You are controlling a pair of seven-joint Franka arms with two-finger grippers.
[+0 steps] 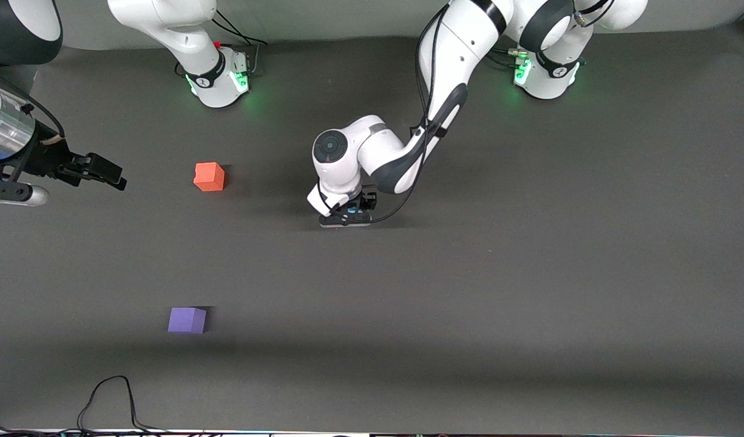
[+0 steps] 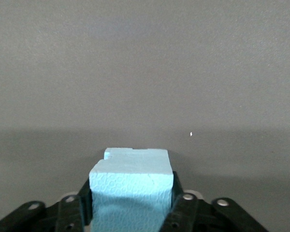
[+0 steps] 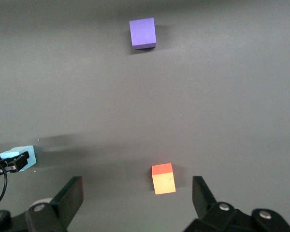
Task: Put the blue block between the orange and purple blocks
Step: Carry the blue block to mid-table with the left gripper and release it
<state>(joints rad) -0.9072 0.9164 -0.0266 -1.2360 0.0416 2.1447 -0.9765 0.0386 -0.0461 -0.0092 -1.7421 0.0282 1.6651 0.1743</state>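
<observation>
Three cubes in play, one of each colour: the orange block (image 1: 209, 176) sits near the right arm's end, the purple block (image 1: 187, 320) at its six o'clock, nearer the front camera. Down at the table's middle, the left gripper (image 1: 349, 213) has the blue block (image 2: 131, 186) between its fingers (image 2: 183, 205), at the orange's three o'clock. The right gripper (image 3: 137, 195) waits wide open, holding nothing.

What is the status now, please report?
Left gripper down at the table around the blue block. Right gripper open, waiting beside the orange block. Purple block nearer the camera; nothing between them.
</observation>
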